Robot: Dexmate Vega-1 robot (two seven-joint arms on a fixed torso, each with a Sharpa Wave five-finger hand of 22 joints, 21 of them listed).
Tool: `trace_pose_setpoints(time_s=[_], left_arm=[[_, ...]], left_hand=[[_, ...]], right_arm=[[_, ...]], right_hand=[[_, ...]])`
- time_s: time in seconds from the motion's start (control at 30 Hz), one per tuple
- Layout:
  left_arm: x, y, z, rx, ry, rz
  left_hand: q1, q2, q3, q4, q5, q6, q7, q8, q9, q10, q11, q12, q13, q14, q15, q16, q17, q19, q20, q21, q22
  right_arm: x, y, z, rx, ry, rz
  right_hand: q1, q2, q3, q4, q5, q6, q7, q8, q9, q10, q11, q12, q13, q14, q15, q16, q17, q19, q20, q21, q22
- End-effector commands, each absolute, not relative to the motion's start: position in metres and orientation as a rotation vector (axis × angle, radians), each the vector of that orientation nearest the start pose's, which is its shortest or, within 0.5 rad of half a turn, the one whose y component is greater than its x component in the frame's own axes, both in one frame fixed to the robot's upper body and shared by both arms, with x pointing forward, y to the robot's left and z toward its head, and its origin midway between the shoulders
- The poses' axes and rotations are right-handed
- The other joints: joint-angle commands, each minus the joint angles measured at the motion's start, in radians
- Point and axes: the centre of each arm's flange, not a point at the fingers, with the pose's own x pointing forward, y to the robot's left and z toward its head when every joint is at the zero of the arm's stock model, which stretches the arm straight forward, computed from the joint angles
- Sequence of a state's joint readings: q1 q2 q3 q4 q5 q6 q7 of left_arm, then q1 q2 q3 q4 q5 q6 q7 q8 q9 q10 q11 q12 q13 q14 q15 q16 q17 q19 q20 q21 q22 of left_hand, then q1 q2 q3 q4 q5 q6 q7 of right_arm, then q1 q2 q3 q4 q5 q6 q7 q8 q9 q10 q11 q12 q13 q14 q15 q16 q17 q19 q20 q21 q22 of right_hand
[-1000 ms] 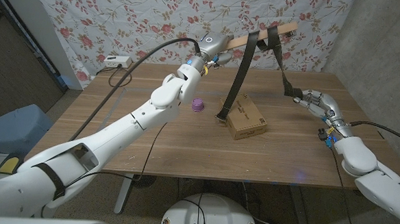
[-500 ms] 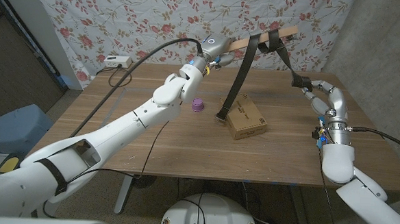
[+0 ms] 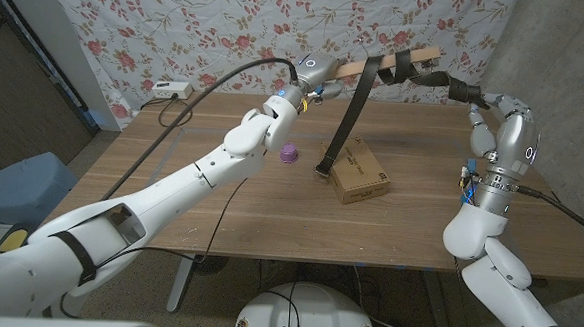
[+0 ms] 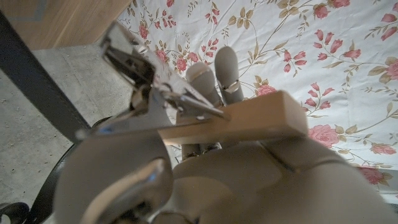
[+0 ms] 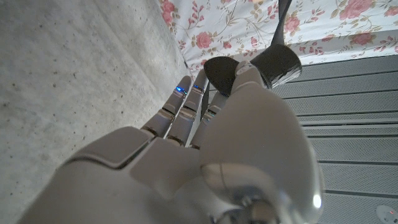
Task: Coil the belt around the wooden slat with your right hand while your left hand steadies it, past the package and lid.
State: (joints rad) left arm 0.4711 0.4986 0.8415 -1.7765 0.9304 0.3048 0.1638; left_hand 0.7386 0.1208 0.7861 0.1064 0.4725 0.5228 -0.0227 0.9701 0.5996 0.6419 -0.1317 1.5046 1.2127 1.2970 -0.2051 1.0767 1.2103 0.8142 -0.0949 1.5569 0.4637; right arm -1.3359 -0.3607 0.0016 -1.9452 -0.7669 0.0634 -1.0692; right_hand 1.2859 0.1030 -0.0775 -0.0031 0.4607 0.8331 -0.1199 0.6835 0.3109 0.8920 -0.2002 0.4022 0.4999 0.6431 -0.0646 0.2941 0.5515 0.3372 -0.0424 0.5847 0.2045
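Floral cloth [image 3: 229, 20] is hanging behind the wooden table [image 3: 220, 200], and everything here is placed from the cardboard package [image 3: 360, 171] lying near the table's middle. Above and behind the package, the wooden slat [image 3: 377, 62] is hovering in the air, roughly level, tilting up slightly toward the robot's right. The left hand [image 3: 315, 71] is gripping the slat's end on the left side of the package — in the left wrist view the left hand [image 4: 205, 168] is showing its fingers [image 4: 211, 74] curling under the slat [image 4: 242, 121], which is lying across the palm.

The black belt [image 3: 353, 112] is looping over the slat above the package. One length is hanging down, its end touching the table just beside the package's left edge. The other length is running off the slat's far end, well to the right of the package, toward the right hand [image 3: 495, 114]. That hand is raised high, level with the slat, and is pinching the belt's end. In the right wrist view the right hand [image 5: 205, 149] is closing its fingers [image 5: 180, 106] on a dark fold of belt [image 5: 261, 65].

A small purple lid [image 3: 290, 152] is sitting on the table to the left of the package — apart from it. A white power strip [image 3: 171, 89] is resting at the table's far left edge.
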Motion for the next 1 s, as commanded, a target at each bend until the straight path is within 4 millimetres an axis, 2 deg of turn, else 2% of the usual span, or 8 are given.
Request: trace_pose_setpoints(time_s=[0.03,0.3,0.6,0.7,0.73,1.0], left_arm=[[0.54,0.044,0.145,1.507,-1.148,0.266],[0.539,0.043,0.144,1.521,-1.136,0.252],[0.538,0.039,0.146,1.535,-1.132,0.238],[0.537,0.037,0.147,1.539,-1.138,0.236],[0.536,0.036,0.148,1.538,-1.14,0.234],[0.536,0.036,0.146,1.546,-1.132,0.222]], left_hand=[[-0.023,0.035,0.049,0.052,0.001,0.01,0.001,0.006,0.001,0.0,-0.005,0.006,0.011,0.002,-0.004,0.002,0.004,0.004,-0.069,0.001,0.001],[-0.023,0.036,0.049,0.052,0.002,0.011,0.003,0.008,-0.002,0.001,-0.006,0.003,0.005,0.0,-0.004,0.0,0.002,0.002,-0.07,0.001,0.001],[-0.023,0.036,0.049,0.052,0.002,0.008,0.002,0.013,-0.003,0.002,-0.005,0.001,0.004,0.001,-0.004,-0.001,0.001,0.003,-0.069,0.0,0.0],[-0.023,0.035,0.049,0.052,0.002,0.009,0.002,0.014,-0.004,0.0,-0.006,0.006,0.01,0.0,-0.004,-0.002,0.001,0.001,-0.07,0.002,0.004],[-0.023,0.036,0.049,0.052,0.002,0.007,0.001,0.014,-0.003,-0.001,-0.005,0.007,0.012,0.0,-0.004,-0.002,0.0,0.003,-0.069,0.001,0.001],[-0.023,0.035,0.049,0.052,0.002,0.006,0.002,0.019,-0.004,-0.002,-0.004,0.005,0.009,-0.001,-0.003,-0.003,0.0,0.001,-0.069,0.002,0.003]], right_arm=[[0.419,-0.313,0.018,-0.786,-1.322,-1.31],[0.421,-0.317,0.05,-0.895,-1.353,-1.343],[0.43,-0.313,0.086,-1.053,-1.357,-1.456],[0.435,-0.313,0.102,-1.076,-1.369,-1.461],[0.439,-0.313,0.112,-1.078,-1.374,-1.454],[0.466,-0.305,0.149,-1.08,-1.384,-1.39]], right_hand=[[0.002,0.005,-0.011,0.0,-0.002,0.055,-0.051,0.022,0.157,0.004,0.0,-0.008,0.001,0.007,-0.166,-0.002,0.004,0.008,-0.068,0.006,-0.001],[0.002,0.008,-0.019,0.002,-0.003,0.054,-0.055,0.022,0.156,0.008,-0.001,-0.012,0.001,0.01,-0.167,-0.001,0.006,0.009,-0.07,0.008,-0.001],[0.001,0.012,-0.026,0.005,-0.005,0.053,-0.059,0.022,0.154,0.005,-0.001,-0.02,-0.002,0.01,-0.168,-0.002,0.008,0.009,-0.072,0.011,-0.002],[0.001,0.012,-0.028,0.006,-0.006,0.052,-0.06,0.022,0.153,0.005,-0.001,-0.022,-0.003,0.01,-0.169,-0.002,0.008,0.01,-0.073,0.011,-0.002],[0.0,0.012,-0.029,0.006,-0.006,0.052,-0.061,0.022,0.153,0.005,-0.001,-0.023,-0.004,0.01,-0.169,-0.003,0.009,0.01,-0.074,0.011,-0.002],[-0.001,0.015,-0.035,0.008,-0.007,0.052,-0.065,0.023,0.15,0.006,-0.002,-0.028,-0.006,0.011,-0.17,-0.003,0.01,0.011,-0.076,0.013,-0.003]])
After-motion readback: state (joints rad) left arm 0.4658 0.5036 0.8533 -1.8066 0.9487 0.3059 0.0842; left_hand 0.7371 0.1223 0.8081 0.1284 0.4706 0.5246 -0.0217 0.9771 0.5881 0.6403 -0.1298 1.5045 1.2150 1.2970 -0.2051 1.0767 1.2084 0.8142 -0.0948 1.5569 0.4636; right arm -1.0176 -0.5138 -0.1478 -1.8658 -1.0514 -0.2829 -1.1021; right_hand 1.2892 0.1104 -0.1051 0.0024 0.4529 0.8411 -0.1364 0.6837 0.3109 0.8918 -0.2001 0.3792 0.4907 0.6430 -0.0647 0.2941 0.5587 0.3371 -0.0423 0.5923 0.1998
